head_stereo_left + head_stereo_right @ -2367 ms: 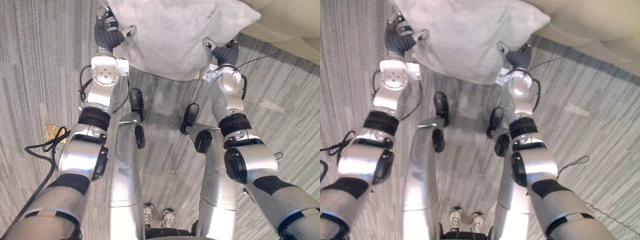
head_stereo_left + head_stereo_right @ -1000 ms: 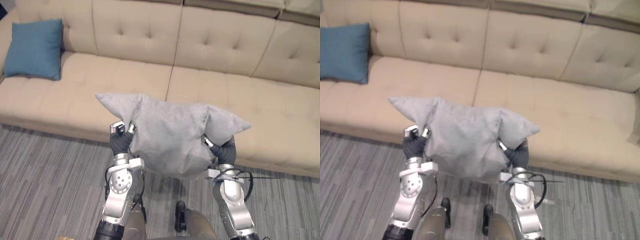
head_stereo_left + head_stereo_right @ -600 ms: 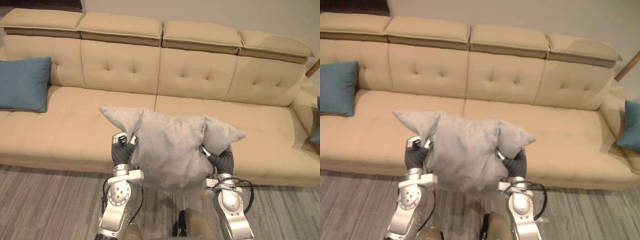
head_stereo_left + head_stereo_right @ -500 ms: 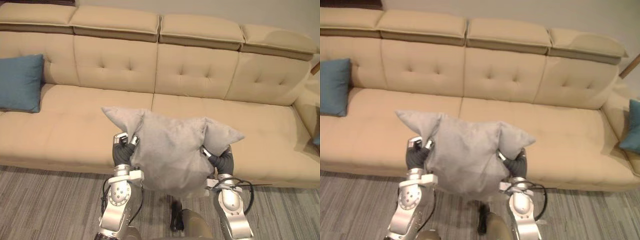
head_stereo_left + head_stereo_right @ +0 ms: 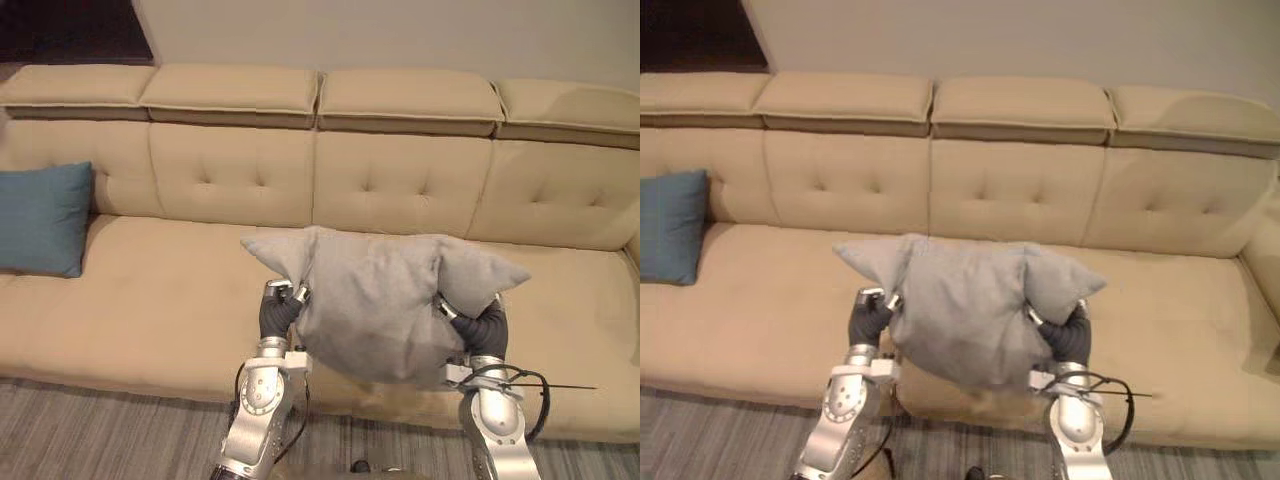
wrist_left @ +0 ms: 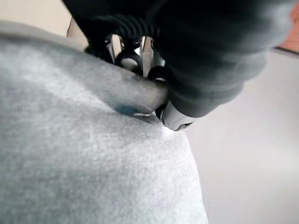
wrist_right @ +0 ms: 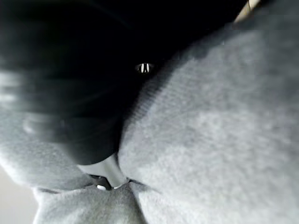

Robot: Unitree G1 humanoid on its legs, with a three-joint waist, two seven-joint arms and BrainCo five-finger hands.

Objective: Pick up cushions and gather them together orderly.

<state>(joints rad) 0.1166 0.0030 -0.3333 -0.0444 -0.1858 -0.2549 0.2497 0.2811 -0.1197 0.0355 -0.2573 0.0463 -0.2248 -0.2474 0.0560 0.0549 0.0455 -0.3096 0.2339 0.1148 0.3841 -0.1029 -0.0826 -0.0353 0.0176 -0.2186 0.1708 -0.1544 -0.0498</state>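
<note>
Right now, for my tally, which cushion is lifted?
The grey cushion, gripped by the left robot hand and right robot hand; the blue cushion rests on the sofa.

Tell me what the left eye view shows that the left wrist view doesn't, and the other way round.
Left eye view: the beige sofa with a blue cushion leaning at its left end, and the right hand gripping one side of the grey cushion, which is held up in front of the seat. Left wrist view: from very close, fingers of the left hand curled into the grey cloth and denting it. Both: the grey cushion and the left hand holding it.
</note>
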